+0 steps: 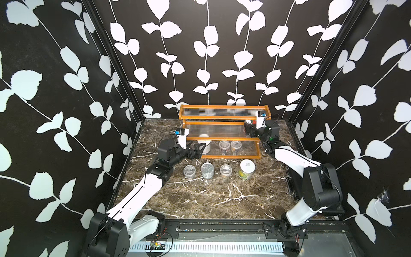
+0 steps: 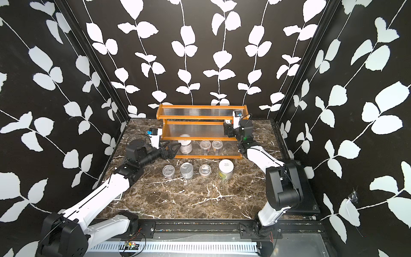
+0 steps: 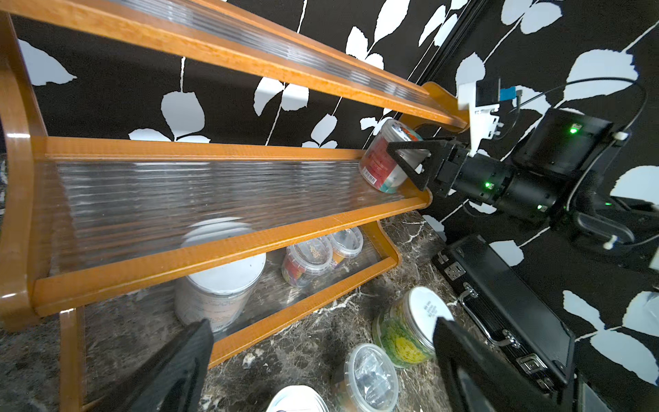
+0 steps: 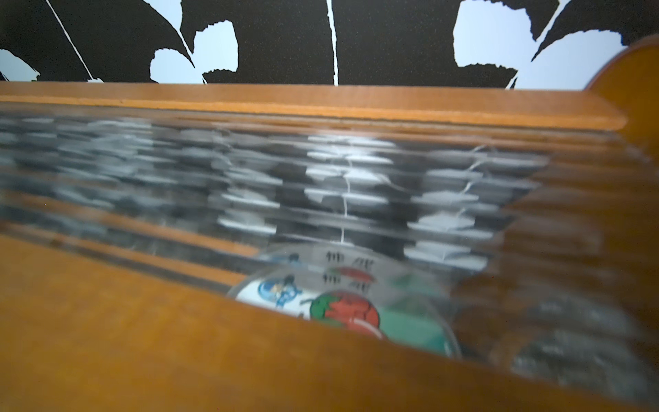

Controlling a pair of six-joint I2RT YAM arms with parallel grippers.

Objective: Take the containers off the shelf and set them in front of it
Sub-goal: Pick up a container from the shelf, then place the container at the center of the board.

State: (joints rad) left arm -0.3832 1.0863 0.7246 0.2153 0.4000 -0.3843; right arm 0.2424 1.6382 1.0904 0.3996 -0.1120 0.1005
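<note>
Nothing legible letter for letter. Atop the strawberry-lid jar [image 4: 342,303], at the right end of the shelf's [image 3: 249,237] middle tier: dark characters, blurred. On its red side label: a barcode [image 3: 371,177]. Atop the yellow-green jar [image 3: 426,308], before the shelf's front edge: small dark print, too tiny to read.

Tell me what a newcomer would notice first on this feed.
The orange-brown shelf at the back of the marble table stands out against the black leaf-patterned walls. On its middle tier, at the robot's right end, the right gripper is at the strawberry-lid jar, one finger alongside it. Four containers stand in a row in front, the yellow-green jar largest.
</note>
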